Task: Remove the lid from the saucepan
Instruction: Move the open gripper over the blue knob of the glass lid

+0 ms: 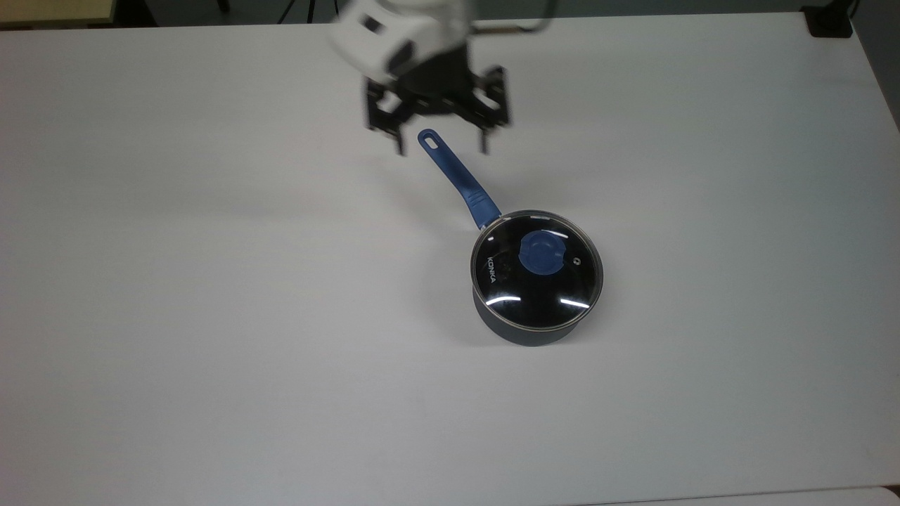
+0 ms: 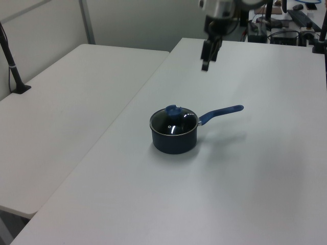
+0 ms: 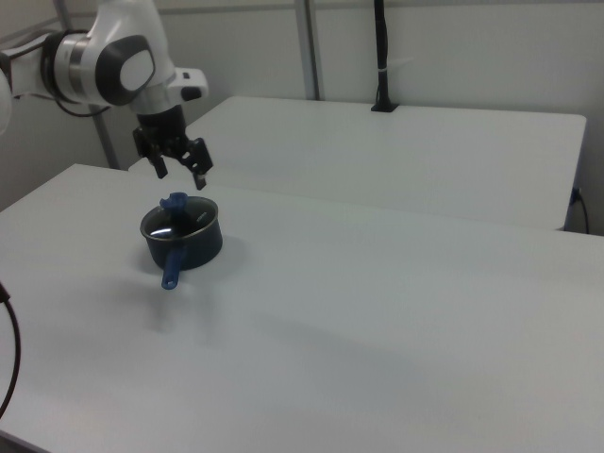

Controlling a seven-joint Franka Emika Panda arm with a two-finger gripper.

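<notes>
Lid not lifted yet: the approach is all I have to show.

My two-finger claw (image 1: 441, 149) hangs spread wide and empty above the slotted end of the long blue handle. The round clear glass lid (image 1: 536, 270) with its blue knob (image 1: 541, 254) sits closed on the small dark navy saucepan (image 1: 524, 332), mid-table on the white table (image 1: 211, 316). Reaching the knob, gripping and lifting all remain, I judge.
</notes>
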